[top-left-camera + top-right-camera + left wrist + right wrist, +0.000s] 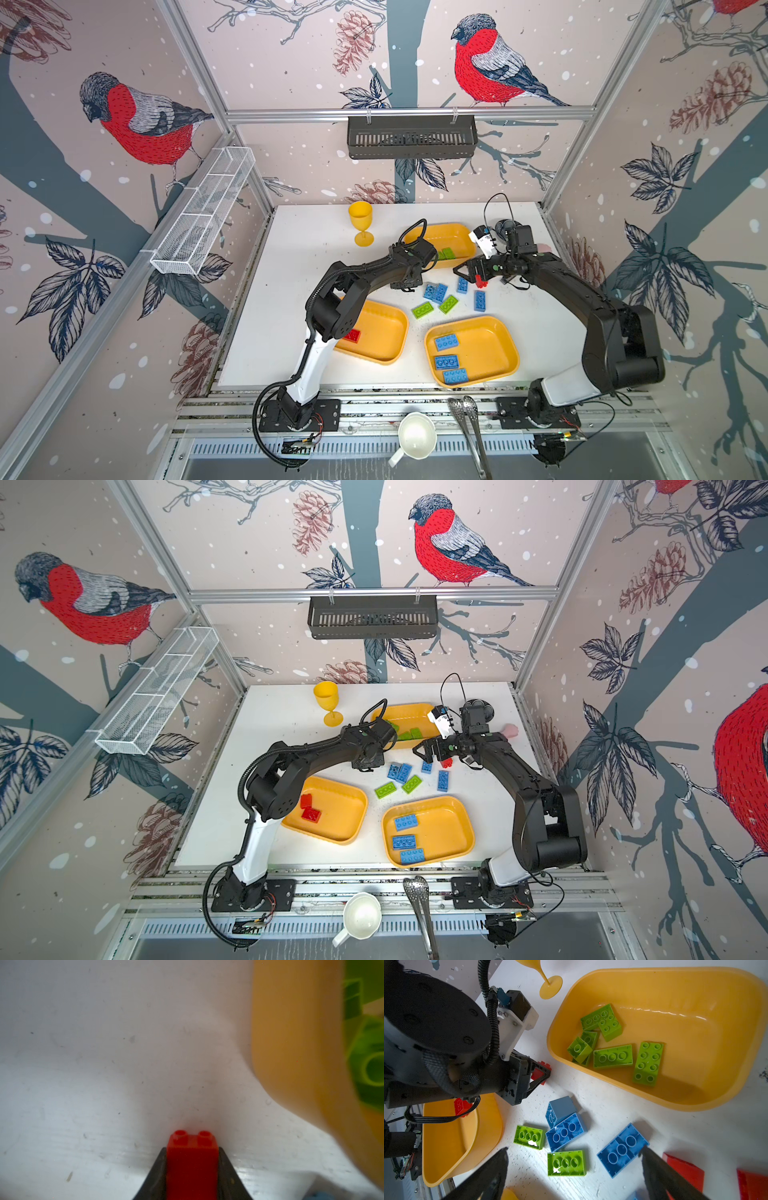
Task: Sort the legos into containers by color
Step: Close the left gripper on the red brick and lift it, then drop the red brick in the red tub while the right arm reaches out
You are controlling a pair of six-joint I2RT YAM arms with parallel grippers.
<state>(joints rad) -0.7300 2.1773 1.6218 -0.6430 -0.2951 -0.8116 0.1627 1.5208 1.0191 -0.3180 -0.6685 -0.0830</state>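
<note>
Where the table lies nearest, two yellow-orange trays sit side by side: the blue tray (486, 353) holds three sorted blue bricks (446, 342), and the red tray (382, 332) holds sorted red bricks (311, 813). Just beyond them, loose blue bricks (435, 292) and loose green bricks (422, 310) lie scattered on the white table (299, 249). Several are upside down with their hollow undersides showing, and two blue ones touch.

Over this cluster hangs the right gripper (574, 1150), its jaws spread wide and empty, with stray red bricks (683, 1169) just beside it. Slightly farther off, the left gripper (192, 1148) is clamped on a small red brick (192, 1167), pinching its two flat sides. Whether that brick is lifted or resting on the table cannot be told.

Farthest away, the green tray (695, 1043) holds sorted green bricks (612, 1056), with a yellow goblet (360, 216) to the left of it.

These bricks look light, rigid and glossy, so they are probably slippery. They seem best gripped squarely across the short width on the flat walls, not on the studs or a corner.
</note>
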